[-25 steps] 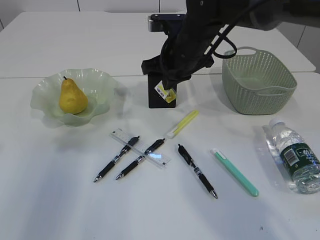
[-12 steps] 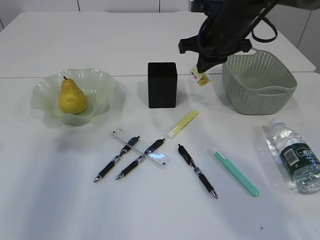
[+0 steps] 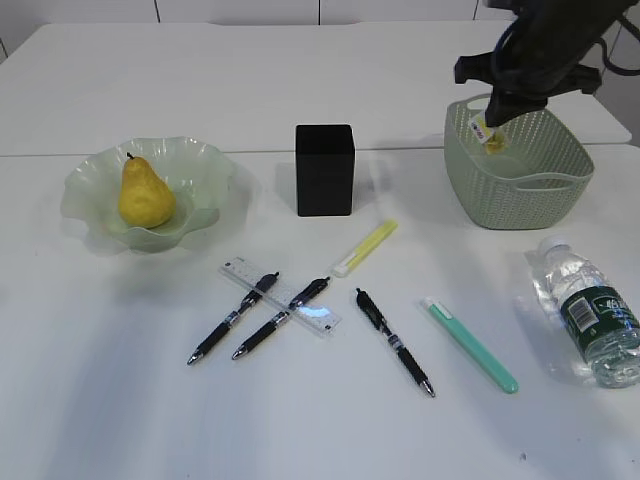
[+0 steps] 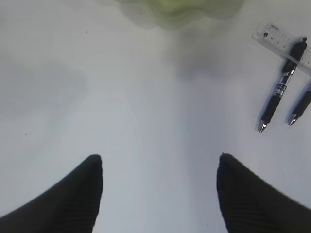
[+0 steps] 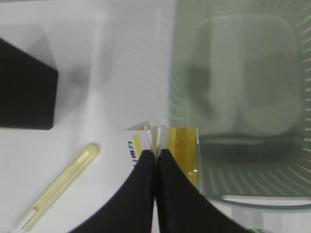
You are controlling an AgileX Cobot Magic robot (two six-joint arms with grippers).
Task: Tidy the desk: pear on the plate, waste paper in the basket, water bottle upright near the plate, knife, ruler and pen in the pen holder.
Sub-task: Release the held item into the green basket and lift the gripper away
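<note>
3 black pens (image 3: 232,317), 1 ruler (image 3: 281,297), 1 pear (image 3: 145,193), 1 plate (image 3: 205,165), 1 basket (image 3: 520,190), 1 bottle (image 3: 590,312)

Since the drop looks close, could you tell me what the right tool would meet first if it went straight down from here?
Most likely the basket: the right tool, shut on a yellow-and-white paper scrap, hangs at its left rim. Depth is unclear, so it could catch the rim or the table just outside.
</note>
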